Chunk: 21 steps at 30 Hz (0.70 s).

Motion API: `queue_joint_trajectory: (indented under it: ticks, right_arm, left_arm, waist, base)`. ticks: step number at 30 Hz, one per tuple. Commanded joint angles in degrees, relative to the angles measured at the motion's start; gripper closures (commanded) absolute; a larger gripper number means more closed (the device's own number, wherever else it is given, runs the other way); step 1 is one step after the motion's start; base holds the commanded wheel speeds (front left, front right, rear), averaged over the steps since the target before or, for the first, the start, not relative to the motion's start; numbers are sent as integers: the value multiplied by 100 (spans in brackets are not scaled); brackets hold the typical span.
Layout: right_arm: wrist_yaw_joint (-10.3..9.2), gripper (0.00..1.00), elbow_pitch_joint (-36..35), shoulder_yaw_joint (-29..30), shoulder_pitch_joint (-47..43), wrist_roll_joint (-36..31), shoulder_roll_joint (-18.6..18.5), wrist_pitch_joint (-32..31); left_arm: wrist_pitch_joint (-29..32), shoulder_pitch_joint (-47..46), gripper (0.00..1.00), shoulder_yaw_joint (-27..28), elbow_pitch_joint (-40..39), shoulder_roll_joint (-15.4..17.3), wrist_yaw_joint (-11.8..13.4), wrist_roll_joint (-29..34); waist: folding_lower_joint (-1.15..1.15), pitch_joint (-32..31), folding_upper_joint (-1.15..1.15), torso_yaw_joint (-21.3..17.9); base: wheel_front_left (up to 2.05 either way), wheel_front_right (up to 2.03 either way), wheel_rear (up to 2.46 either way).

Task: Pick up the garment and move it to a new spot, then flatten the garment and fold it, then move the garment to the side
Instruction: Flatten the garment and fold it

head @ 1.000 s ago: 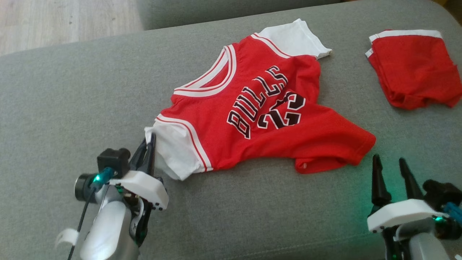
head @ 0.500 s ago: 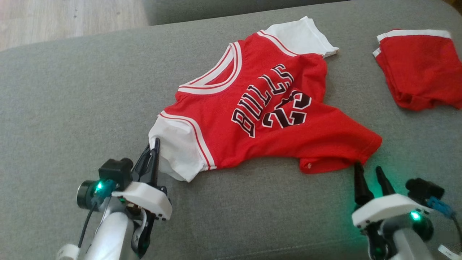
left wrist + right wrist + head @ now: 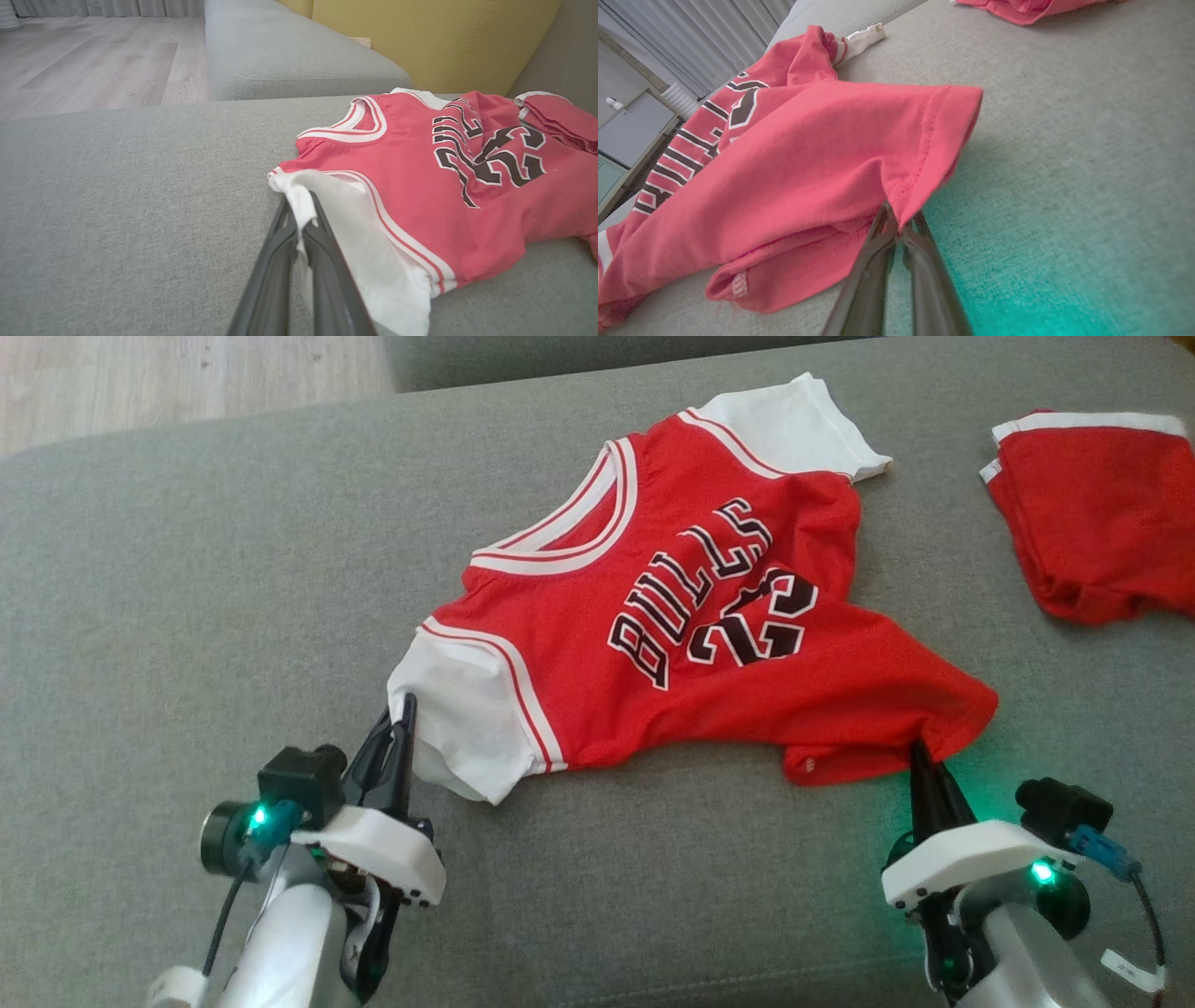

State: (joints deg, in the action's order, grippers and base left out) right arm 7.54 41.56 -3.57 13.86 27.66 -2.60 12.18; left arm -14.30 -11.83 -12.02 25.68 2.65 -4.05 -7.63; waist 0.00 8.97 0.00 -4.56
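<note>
**Both grippers now pinch a red Bulls jersey on a grey sofa**

At lower left, the left gripper (image 3: 400,723) has its fingers pressed together on the edge of the jersey's white sleeve (image 3: 457,719), just as it did a second ago. The red jersey (image 3: 691,635), number 23, lies rumpled across the middle of the grey sofa cushion (image 3: 187,616). At lower right, the right gripper (image 3: 920,756) stood spread and short of the cloth a second ago. It has since moved down and closed its fingers on the hem corner (image 3: 952,719). Far right, well apart, lies a folded red garment (image 3: 1092,551). With two opposite points held, the jersey looks ready to be lifted or pulled flat.
</note>
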Motion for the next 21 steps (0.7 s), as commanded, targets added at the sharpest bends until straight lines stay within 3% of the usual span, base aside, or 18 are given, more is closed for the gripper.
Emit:
queue_joint_trajectory:
  ticks: [1, 10, 17, 21]
  right_arm:
    - [-5, 100, -132, -129, 180, -124, -28, 117]
    - [-5, 100, -784, 110, -63, -637, -28, 148]
    - [-5, 100, -2117, 261, -232, -857, -102, -557]
    - [-5, 100, -2553, 336, -75, -1283, -441, -981]
  left_arm:
    - [-70, -151, 100, 213, -158, 27, -24, 43]
    - [-70, -111, 100, 322, -275, 25, -23, 1]
    - [-70, -92, 100, 543, -561, 24, -68, -169]
    - [-70, -108, 100, 580, -682, 23, -100, -241]
  waist:
    - [0, -28, 0, -16]
    - [0, -187, 0, -120]
    - [0, -369, 0, -253]
    - [0, -432, 0, -274]
  base:
    - [0, 0, 0]
    - [0, 0, 0]
    - [0, 0, 0]
    - [0, 0, 0]
